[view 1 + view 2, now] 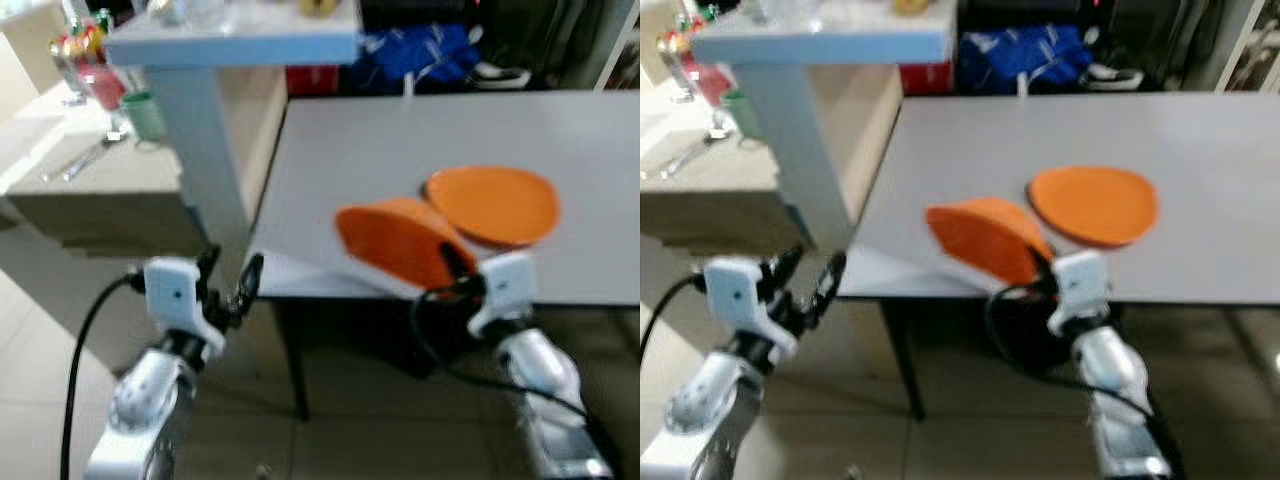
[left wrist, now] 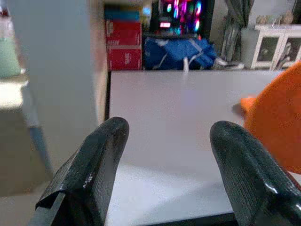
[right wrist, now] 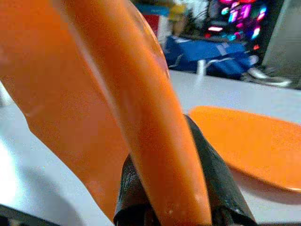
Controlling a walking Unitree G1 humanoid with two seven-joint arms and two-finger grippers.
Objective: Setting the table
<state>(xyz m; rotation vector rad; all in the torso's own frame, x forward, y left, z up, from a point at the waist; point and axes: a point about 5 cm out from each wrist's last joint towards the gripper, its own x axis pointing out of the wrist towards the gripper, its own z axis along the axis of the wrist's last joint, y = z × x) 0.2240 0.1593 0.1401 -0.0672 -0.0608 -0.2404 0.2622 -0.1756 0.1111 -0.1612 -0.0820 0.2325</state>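
Note:
My right gripper (image 1: 455, 262) is shut on the rim of an orange plate (image 1: 395, 243), held tilted over the near edge of the grey table (image 1: 420, 140). A second orange plate (image 1: 492, 204) lies flat on the table just beyond it, its edge close to the held one. In the right wrist view the held plate (image 3: 117, 94) fills the foreground and the flat plate (image 3: 254, 143) lies behind. My left gripper (image 1: 228, 285) is open and empty, at the table's near left corner; its fingers (image 2: 94, 165) frame the tabletop.
A pale blue post (image 1: 200, 160) carrying a shelf (image 1: 240, 45) stands at the table's left edge. Left of it a beige counter (image 1: 90, 175) holds a green cup (image 1: 147, 114), glasses and cutlery. Blue fabric (image 1: 420, 52) lies beyond the table. Tiled floor lies below.

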